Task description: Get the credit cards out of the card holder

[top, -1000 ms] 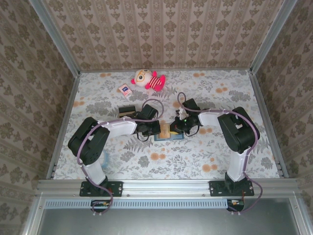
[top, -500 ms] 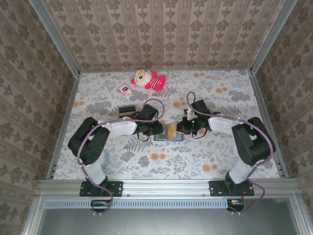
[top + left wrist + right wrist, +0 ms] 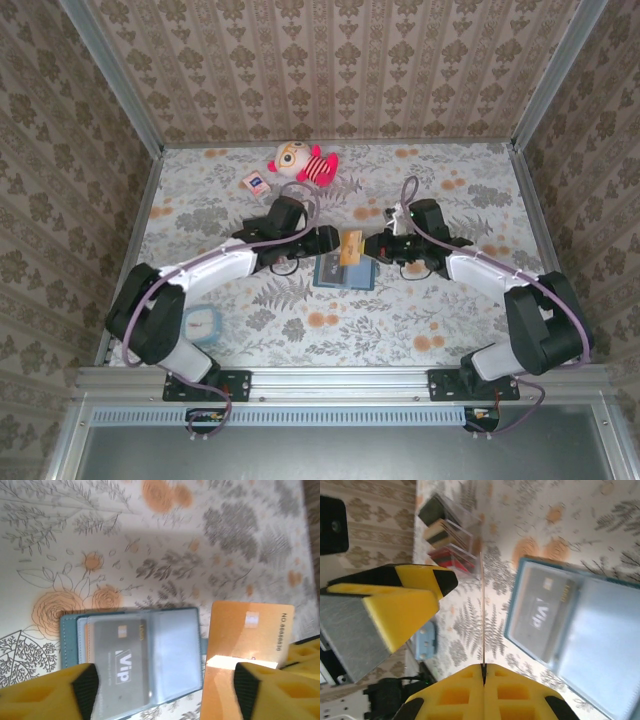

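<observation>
The teal card holder (image 3: 343, 274) lies open on the floral table, with a grey "VIP" card (image 3: 117, 667) under its clear pocket. My right gripper (image 3: 372, 247) is shut on the tan-orange credit card (image 3: 351, 246), which it holds above the holder's far edge. In the right wrist view this card (image 3: 483, 610) shows edge-on, rising from the closed fingertips (image 3: 492, 672). My left gripper (image 3: 162, 695) hovers open over the holder (image 3: 175, 650), its jaws wide apart, with the orange card (image 3: 245, 640) to its right. The red-and-yellow card is hidden.
A dark red, black and gold block (image 3: 258, 228) lies left of my left gripper. A white-and-red packet (image 3: 256, 184) and a plush doll (image 3: 300, 162) sit at the back. A light blue round object (image 3: 200, 323) rests near the left arm's base. Patterned walls enclose the table.
My right gripper has pulled the tan-orange card out of the holder and lifted it toward the back. My left gripper has let go of the holder and risen, and both arms have stretched out.
</observation>
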Available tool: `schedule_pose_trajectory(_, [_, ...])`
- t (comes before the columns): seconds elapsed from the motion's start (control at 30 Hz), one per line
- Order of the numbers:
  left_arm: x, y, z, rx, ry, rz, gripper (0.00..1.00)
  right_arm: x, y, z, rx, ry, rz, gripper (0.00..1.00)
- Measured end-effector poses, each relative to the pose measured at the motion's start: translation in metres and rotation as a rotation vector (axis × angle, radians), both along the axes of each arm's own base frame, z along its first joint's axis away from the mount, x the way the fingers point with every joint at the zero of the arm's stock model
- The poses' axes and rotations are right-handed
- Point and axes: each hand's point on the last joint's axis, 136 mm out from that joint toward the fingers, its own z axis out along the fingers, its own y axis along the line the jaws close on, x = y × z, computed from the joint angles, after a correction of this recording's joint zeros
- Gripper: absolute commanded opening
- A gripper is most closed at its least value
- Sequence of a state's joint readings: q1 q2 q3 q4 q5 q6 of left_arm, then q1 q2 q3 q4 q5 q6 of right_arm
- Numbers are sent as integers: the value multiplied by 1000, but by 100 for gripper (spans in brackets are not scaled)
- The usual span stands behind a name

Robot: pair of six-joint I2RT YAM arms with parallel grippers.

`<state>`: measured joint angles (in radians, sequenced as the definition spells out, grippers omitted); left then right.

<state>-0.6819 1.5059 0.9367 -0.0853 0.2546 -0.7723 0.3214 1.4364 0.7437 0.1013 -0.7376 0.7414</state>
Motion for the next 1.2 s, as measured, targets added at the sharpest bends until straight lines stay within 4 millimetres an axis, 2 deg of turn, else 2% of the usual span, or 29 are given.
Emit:
schedule_pose_trajectory(0.17, [5, 12, 28, -96, -53, 25, 97, 10, 0, 25, 94, -47, -8, 0])
schedule_pose_trajectory(0.27, [8, 13, 44, -184, -67, 22, 96, 14, 1, 39, 153, -64, -9, 0])
schedule_pose_trajectory(0.43, [6, 1, 69, -323, -71, -50, 91, 17, 6, 60, 227, -93, 5, 0])
schedule_pose_trajectory(0.53, [0, -7, 79, -381, -60, -100, 82, 16, 8, 68, 262, -95, 20, 0])
schedule_pose_trajectory(0.63, [-2, -15, 84, -435, -46, -141, 68, 15, 12, 71, 287, -91, 37, 0])
schedule_pose_trajectory(0.77, [-2, -25, 82, -486, -10, -176, 50, 14, 20, 72, 311, -79, 63, 0])
schedule_pose_trajectory(0.87, [-2, -30, 81, -516, 9, -188, 42, 14, 24, 73, 322, -76, 80, 0])
schedule_pose_trajectory(1.07, [-1, -31, 92, -567, -4, -198, 24, 14, 26, 77, 333, -87, 92, 0])
schedule_pose_trajectory(1.2, [0, -26, 89, -591, 5, -184, 15, 17, 28, 81, 340, -86, 103, 0])
